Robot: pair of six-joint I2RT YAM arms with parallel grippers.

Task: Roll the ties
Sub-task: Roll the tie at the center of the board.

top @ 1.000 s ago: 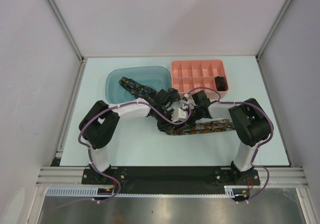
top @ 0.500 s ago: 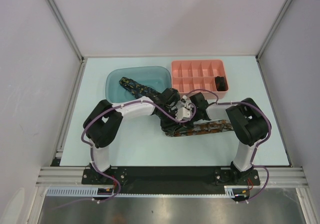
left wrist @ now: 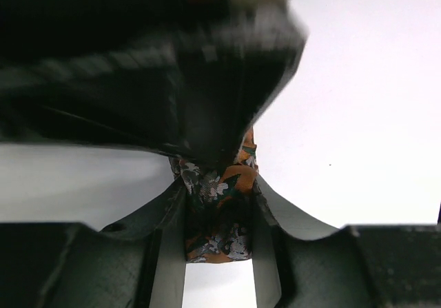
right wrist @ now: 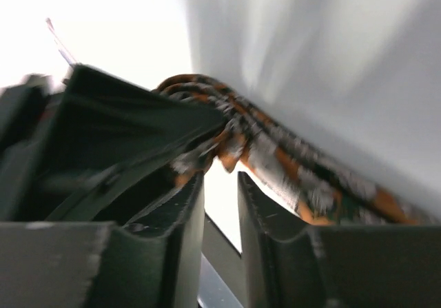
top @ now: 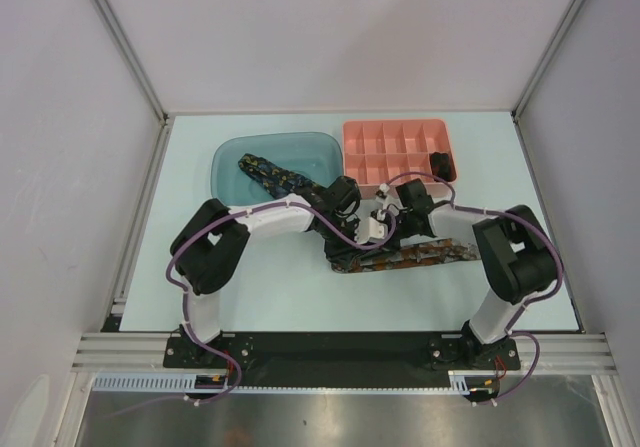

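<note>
Right elbow (top: 520,259) swung outward; left claw (left wrist: 219,208) pinching orange tie (left wrist: 220,238); right claw (right wrist: 219,181) at tie, grip unclear

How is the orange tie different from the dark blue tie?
The orange tie lies on the table; the dark blue tie sits in the blue tub. The left gripper pinches the orange tie; no gripper holds the dark blue tie. Both are long patterned strips.

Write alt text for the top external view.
The left gripper and right gripper meet over one end of an orange-brown flecked tie lying flat on the pale table. Behind, a navy tie sits in a blue basin, and a pink divided tray holds one dark rolled bundle.
</note>
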